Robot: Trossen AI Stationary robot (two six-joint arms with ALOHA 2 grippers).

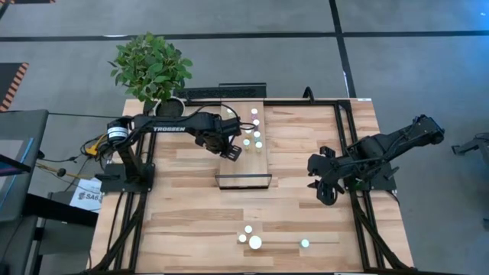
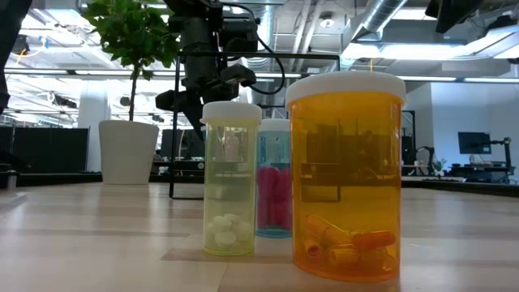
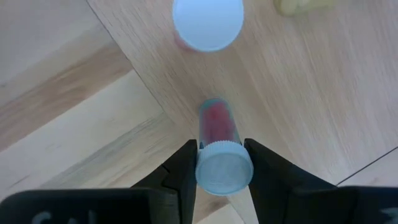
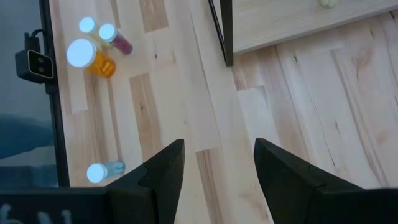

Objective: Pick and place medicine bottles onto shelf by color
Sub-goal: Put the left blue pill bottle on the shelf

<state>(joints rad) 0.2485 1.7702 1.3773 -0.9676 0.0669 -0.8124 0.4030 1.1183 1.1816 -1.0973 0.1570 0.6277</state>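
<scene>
High view: the left tool [image 1: 231, 150], at centre frame over the long pale-wood shelf [image 1: 243, 174], is clamped on a small teal-tinted bottle [image 3: 217, 149] with red contents, gripping just under its round white cap; its long axis runs straight away from the wrist camera. Several bottles stand capped on the shelf's upper part, four more [image 1: 250, 237] on the plank bench at lower centre. The right tool [image 1: 327, 191] hangs half-open, empty, at right
</scene>
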